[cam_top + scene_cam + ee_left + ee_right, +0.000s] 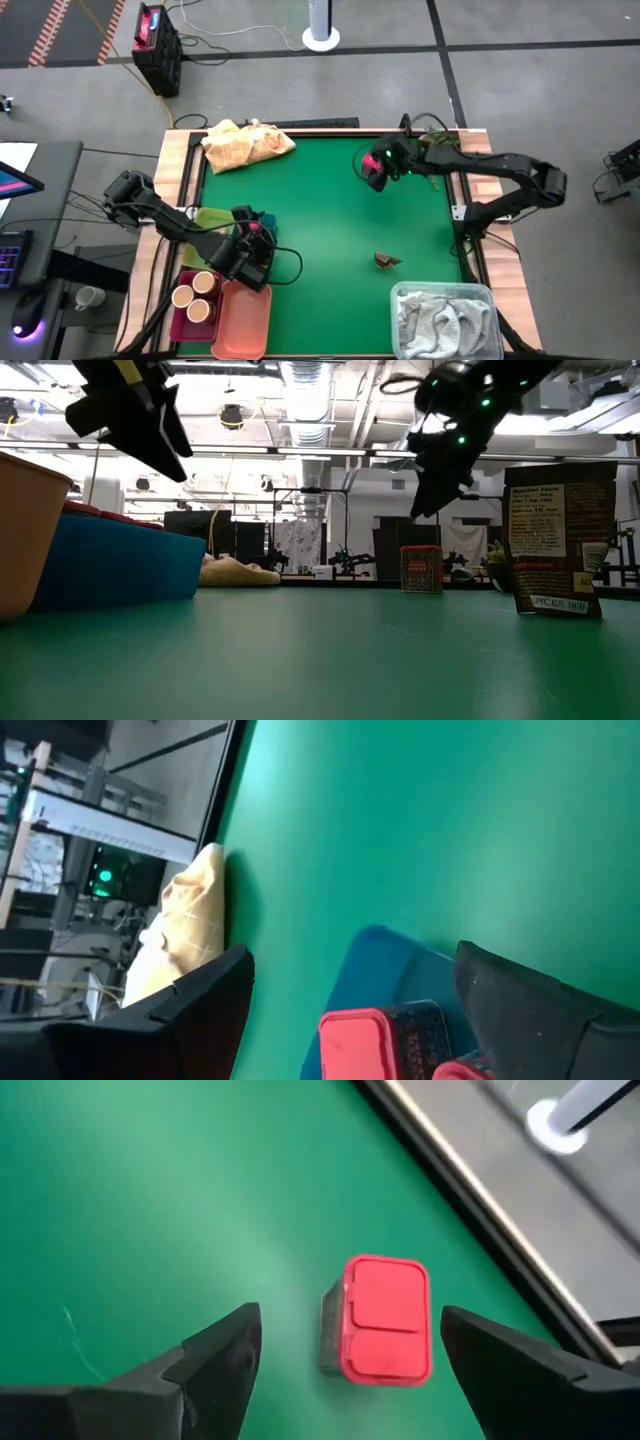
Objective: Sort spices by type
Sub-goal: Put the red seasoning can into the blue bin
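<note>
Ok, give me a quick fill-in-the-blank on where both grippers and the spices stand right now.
1. The right gripper hangs open above a tin with a ____ lid.
2. The left gripper is open over the ____ bin.
3. The three tan-lidded jars stand in the ____ bin.
4. The brown packet lies on the green ____.

Missing: red; blue; maroon; mat

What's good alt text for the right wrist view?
A red-lidded spice tin stands on the green table, centred between the right gripper's open dark fingers and untouched. The table's edge and grey floor run beyond it.
</note>
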Robot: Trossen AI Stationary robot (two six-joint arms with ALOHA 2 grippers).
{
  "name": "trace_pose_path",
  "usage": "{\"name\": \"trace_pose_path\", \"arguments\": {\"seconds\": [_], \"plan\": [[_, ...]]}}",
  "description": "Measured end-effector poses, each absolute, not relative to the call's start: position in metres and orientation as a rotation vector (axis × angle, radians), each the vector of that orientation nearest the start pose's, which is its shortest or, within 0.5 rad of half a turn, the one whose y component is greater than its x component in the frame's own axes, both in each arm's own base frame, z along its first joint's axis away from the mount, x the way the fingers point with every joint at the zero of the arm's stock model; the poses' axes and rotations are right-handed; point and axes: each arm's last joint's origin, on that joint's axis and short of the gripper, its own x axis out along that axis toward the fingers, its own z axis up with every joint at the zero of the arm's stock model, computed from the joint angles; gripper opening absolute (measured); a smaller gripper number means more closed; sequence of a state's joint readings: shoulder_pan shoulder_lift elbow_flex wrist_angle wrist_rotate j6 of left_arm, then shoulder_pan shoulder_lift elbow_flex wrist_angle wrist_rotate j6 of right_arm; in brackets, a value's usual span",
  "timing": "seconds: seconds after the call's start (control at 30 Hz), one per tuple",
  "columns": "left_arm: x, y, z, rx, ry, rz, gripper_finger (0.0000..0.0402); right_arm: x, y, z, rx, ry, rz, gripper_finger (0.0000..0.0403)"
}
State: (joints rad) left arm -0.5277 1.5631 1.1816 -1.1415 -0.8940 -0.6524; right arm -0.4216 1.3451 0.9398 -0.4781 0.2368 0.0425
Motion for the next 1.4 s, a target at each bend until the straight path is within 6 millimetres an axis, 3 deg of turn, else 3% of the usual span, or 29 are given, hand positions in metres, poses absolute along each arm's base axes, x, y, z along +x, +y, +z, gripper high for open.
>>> {"name": "trace_pose_path", "arguments": {"seconds": [0.27, 0.57, 0.77, 1.0, 1.2, 1.4], "plan": [[0.253, -0.109, 0.240, 0.376, 0.957, 0.535, 0.0327, 0.259, -0.155, 0.238, 0.174, 1.104, -0.650, 0.0335], [0.256, -0.106, 0.240, 0.383, 0.977, 0.459, 0.0327, 0.286, -0.167, 0.232, 0.159, 1.206, -0.614, 0.0335], [0.249, -0.103, 0.253, 0.369, 0.943, 0.443, 0.0327, 0.298, -0.176, 0.228, 0.136, 1.299, -0.640, 0.0335], [0.233, -0.100, 0.277, 0.256, 0.903, 0.345, 0.0327, 0.307, -0.179, 0.225, 0.150, 1.466, -0.611, 0.0329], [0.218, -0.094, 0.296, 0.233, 0.847, 0.310, 0.0327, 0.312, -0.178, 0.229, 0.151, 1.481, -0.596, 0.0321], [0.207, -0.088, 0.309, 0.223, 0.802, 0.293, 0.0327, 0.317, -0.164, 0.236, 0.129, 1.522, -0.509, 0.0321]]}}
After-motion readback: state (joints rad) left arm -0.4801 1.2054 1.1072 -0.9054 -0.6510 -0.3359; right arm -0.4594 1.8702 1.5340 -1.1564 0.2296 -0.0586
